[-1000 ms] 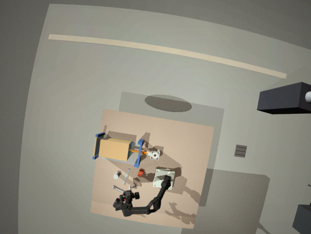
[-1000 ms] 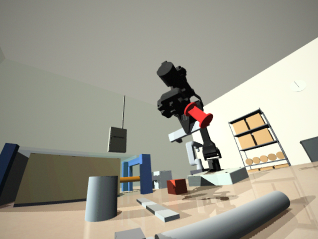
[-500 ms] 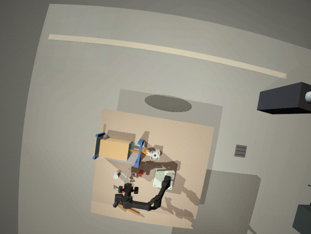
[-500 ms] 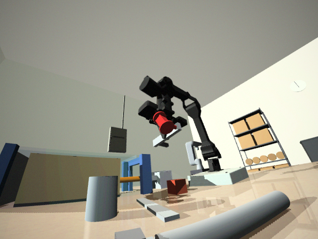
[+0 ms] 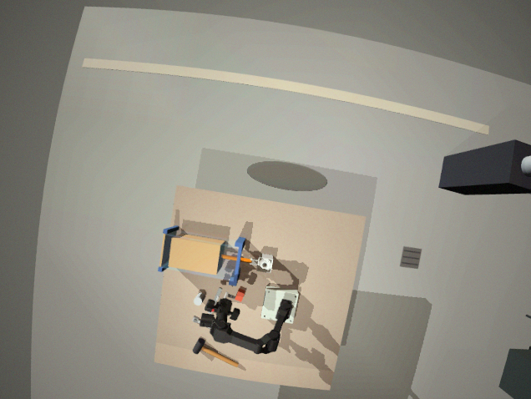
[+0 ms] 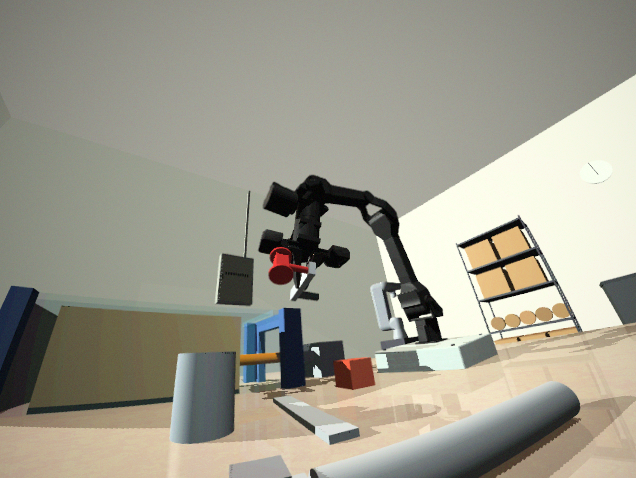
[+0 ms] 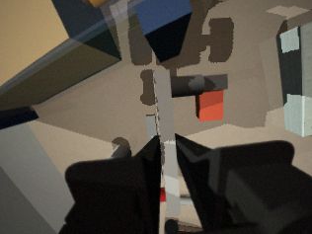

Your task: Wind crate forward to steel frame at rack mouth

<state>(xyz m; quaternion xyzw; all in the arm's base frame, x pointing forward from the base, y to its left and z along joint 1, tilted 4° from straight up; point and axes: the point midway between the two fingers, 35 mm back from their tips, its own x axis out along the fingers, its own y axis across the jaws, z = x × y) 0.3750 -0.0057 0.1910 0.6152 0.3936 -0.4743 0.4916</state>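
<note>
My gripper [image 6: 305, 268] [image 7: 165, 138] is shut on the winch handle, a grey bar [image 6: 307, 280] [image 7: 164, 110] with a red knob at one end and a dark key shaft [image 6: 310, 296] [image 7: 197, 85] at the other. It holds the handle above the bench, on the tool side of the cubby. The tan crate [image 5: 194, 254] [image 6: 138, 354] sits flat inside the clear-panelled cubby. Its front stands back from the blue frame [image 5: 240, 253] [image 6: 292, 349] at the mouth. An orange strap [image 5: 230, 257] [image 6: 259, 358] runs to the white winch [image 5: 265, 263], whose top hole looks empty.
A red block [image 5: 240, 294] [image 6: 354, 373] [image 7: 211, 105], a flat grey bar [image 5: 219, 293] [image 6: 308, 415] and a grey cylinder [image 5: 198, 298] [image 6: 203, 395] are on the bench near the cubby. A hammer [image 5: 219, 356] lies near the edge. The pale arm base plate [image 5: 270, 302] is beside the winch.
</note>
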